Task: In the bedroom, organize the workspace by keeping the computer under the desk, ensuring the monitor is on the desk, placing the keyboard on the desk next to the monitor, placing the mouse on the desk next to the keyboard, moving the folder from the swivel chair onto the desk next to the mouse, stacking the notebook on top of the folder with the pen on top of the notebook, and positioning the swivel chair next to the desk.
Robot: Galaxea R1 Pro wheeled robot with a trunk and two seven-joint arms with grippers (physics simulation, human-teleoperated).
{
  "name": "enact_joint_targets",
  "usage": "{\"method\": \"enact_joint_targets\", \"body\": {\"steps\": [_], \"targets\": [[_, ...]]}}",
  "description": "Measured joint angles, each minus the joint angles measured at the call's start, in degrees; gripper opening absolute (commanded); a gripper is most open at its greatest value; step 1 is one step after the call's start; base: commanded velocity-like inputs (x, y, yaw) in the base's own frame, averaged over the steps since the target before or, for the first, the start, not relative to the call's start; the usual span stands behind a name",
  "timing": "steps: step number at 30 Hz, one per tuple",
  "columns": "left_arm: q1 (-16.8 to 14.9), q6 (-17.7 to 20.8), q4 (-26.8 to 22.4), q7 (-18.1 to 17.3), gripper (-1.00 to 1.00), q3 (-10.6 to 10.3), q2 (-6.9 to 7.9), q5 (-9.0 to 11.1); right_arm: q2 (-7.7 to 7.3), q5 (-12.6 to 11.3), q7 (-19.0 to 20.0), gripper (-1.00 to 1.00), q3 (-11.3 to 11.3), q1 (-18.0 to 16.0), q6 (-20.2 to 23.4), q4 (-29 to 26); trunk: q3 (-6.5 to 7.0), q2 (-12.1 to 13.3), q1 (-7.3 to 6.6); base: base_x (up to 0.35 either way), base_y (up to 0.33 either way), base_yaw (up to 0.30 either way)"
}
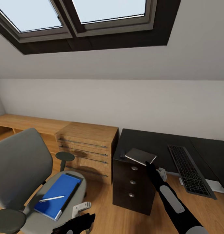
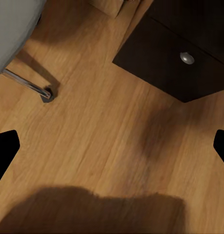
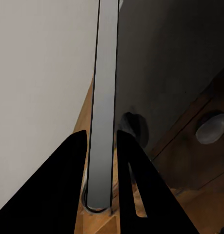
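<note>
Swivel chair (image 1: 21, 169) far left; folder (image 1: 60, 195) flat on seat, pen (image 1: 51, 198) lying on folder. Left pincer (image 1: 80, 224) low beside chair, over wood floor (image 2: 102, 136), fingers spread, holding nothing. Light-wood cabinet (image 1: 87, 148) stands between chair and tabletop (image 1: 147, 141). Right pincer (image 1: 150, 166) clamps notebook (image 1: 140, 156) edge at tabletop corner above drawer unit (image 1: 133, 185); notebook probably lifted slightly. Keyboard (image 1: 190, 170) right, overhanging front edge.

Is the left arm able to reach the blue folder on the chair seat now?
Probably yes. The left end effector is open and low beside the swivel chair; only the pen lies on the folder, nothing between them.
</note>
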Motion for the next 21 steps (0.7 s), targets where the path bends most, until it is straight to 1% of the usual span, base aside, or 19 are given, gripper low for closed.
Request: {"method": "enact_joint_targets", "body": {"steps": [4, 5, 7, 18, 21], "targets": [[0.00, 0.01, 0.20, 0.03, 1.00, -0.17, 0.00, 0.02, 0.01, 0.02, -0.05, -1.00, -1.09, 0.00, 0.00, 0.05, 0.00, 0.00, 0.01, 0.037, 0.000, 0.000], [0.00, 0.01, 0.36, 0.03, 1.00, -0.21, 0.06, 0.02, 0.01, 0.02, 0.04, -1.00, -2.15, -0.01, 0.00, 0.33, 0.00, 0.00, 0.01, 0.008, 0.000, 0.000], [0.00, 0.01, 0.40, 0.04, 1.00, -0.22, 0.07, 0.02, 0.06, 0.01, 0.11, -1.00, -2.56, 0.00, 0.00, 0.45, 0.00, 0.00, 0.01, 0.005, 0.000, 0.000], [0.00, 0.01, 0.48, -0.04, 1.00, -0.23, 0.01, 0.03, -0.03, 0.06, 0.20, -1.00, -3.27, -0.01, 0.02, 0.62, 0.00, 0.00, 0.01, 0.001, 0.000, 0.000], [0.00, 0.01, 0.50, -0.04, 1.00, -0.23, 0.03, 0.03, -0.04, 0.08, 0.24, -1.00, -3.29, 0.00, 0.00, 0.62, 0.00, 0.00, 0.00, 0.131, 0.000, 0.000]]}}
